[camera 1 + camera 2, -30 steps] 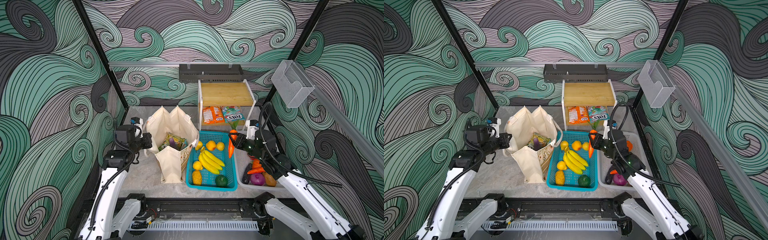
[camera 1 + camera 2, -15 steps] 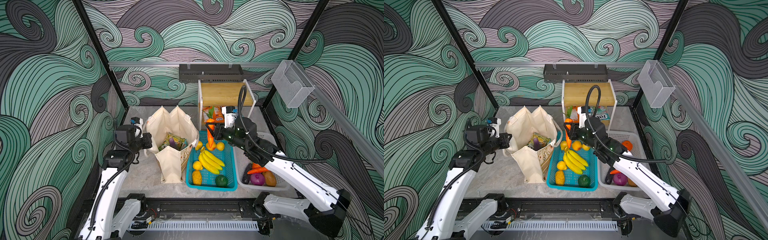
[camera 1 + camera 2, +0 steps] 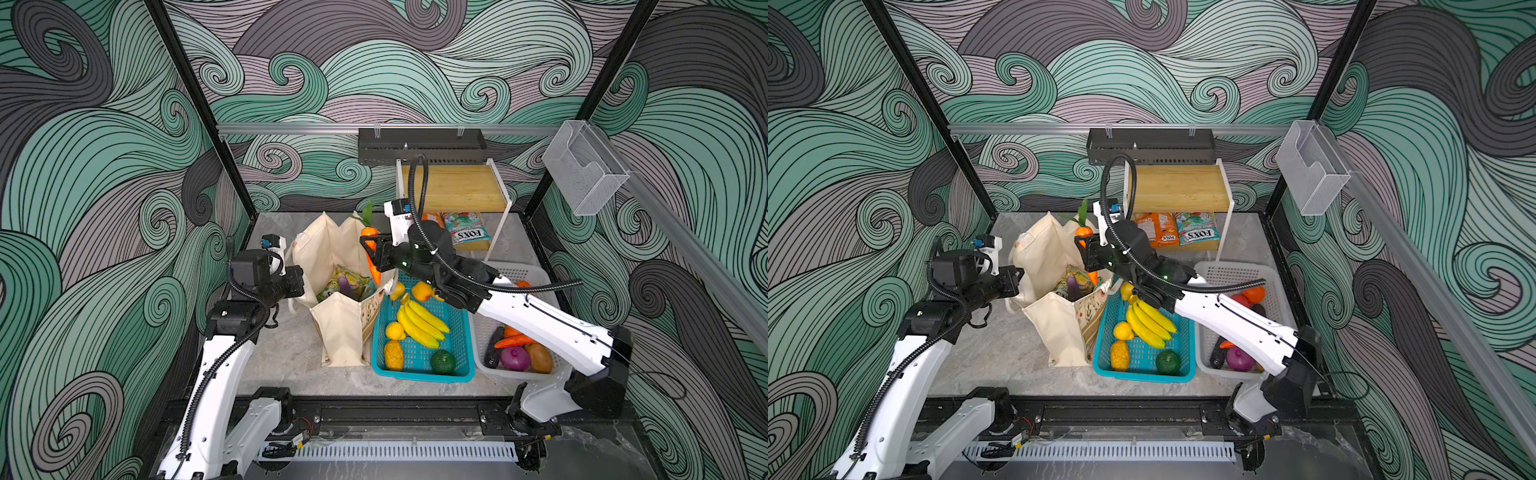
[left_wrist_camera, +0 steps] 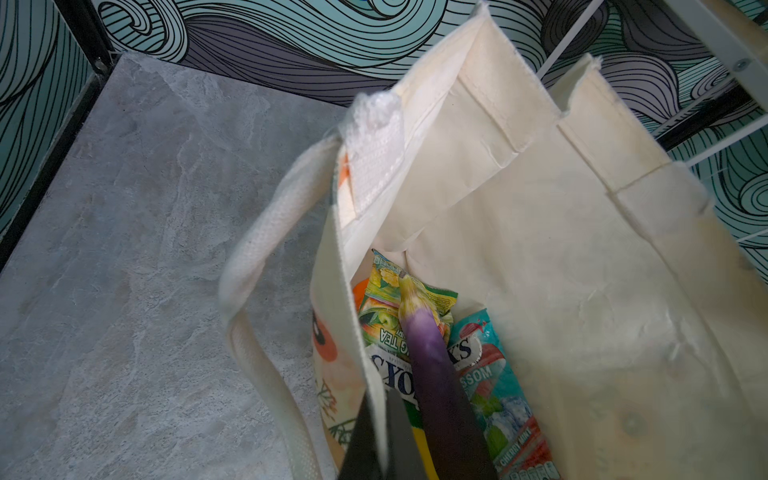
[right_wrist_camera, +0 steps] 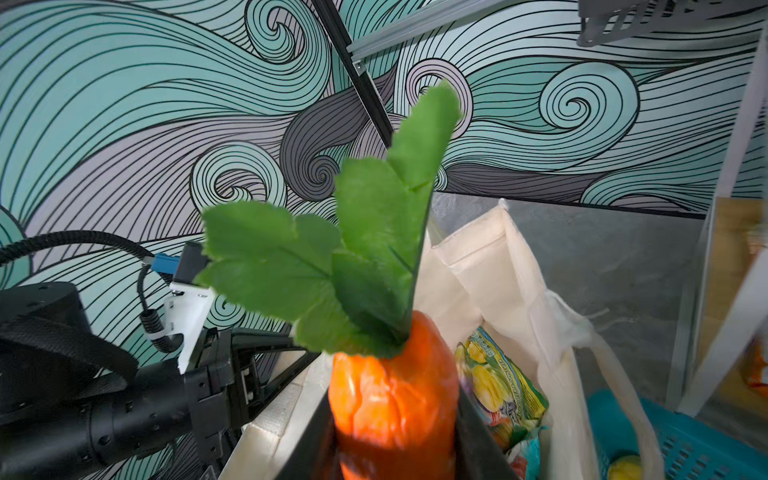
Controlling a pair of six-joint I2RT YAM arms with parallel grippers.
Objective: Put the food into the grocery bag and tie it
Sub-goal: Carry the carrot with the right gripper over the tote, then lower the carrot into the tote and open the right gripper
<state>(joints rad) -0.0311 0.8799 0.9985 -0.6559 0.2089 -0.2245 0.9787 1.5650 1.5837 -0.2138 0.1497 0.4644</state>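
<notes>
Swirl-patterned walls (image 3: 374, 62) in teal, grey and lilac close the cell on three sides. A grey marbled counter (image 3: 282, 353) fills the lower middle of both top views. Left of centre on it, the cream grocery bag (image 3: 332, 253) stands upright with its mouth wide open. A white rack with a wooden top (image 3: 453, 187) stands against the back wall. In front of the rack, just right of the bag, sits a teal basket (image 3: 419, 376) holding bananas (image 3: 419, 320) and other toy fruit. A white basket (image 3: 519, 274) of vegetables sits further right.

The left hand (image 3: 300, 282) is clenched on the bag's left rim. The left wrist view shows the canvas wall pinched between its dark fingers (image 4: 359, 457), beside a strap handle (image 4: 257, 257).

The right hand (image 3: 375, 257) extends across from the right of the frame and grasps the carrot (image 3: 370, 232) near its thick top end. The carrot's long axis is near upright. Its green leaves point up and toward the back wall, and its narrow tip points down over the bag's open mouth, close to the right rim. Whether the tip is below the rim I cannot tell.

Inside the bag, a purple eggplant (image 4: 432, 374) lies slanted across a green FOX'S packet (image 4: 386, 299) and a teal FOX'S packet (image 4: 494, 374). Its pale stalk end rests on the green one.
</notes>
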